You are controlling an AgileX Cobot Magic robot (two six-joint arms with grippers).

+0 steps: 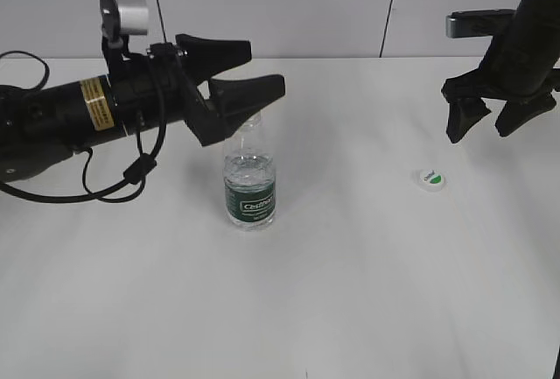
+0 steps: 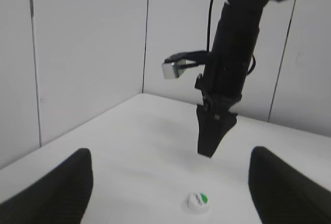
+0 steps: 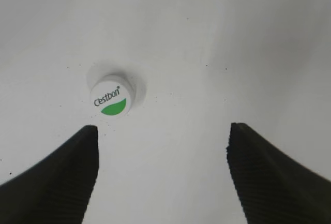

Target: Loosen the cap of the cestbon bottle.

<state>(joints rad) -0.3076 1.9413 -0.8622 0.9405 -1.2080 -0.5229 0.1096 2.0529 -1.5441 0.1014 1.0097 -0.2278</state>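
Cap: white, green half-circle and "Cestbon" lettering on top, lying flat on the white table, off the bottle, on the right side of the ext. view; also seen in the L wrist view and R wrist view. Cestbon bottle: clear, upright, dark green label band w/ white lettering, neck open, standing left of centre, well apart from the cap. Left gripper: arm held horizontal, jaws spread wide and empty, fingertips at about neck height of the bottle, lower finger in front of the bottle top; whether it touches cannot be told. Right gripper: pointing down above the table, up and to the right of the cap, jaws wide apart, holding nothing; in its own wrist view the cap sits ahead of the left finger, not touching. Background: pale panelled wall.
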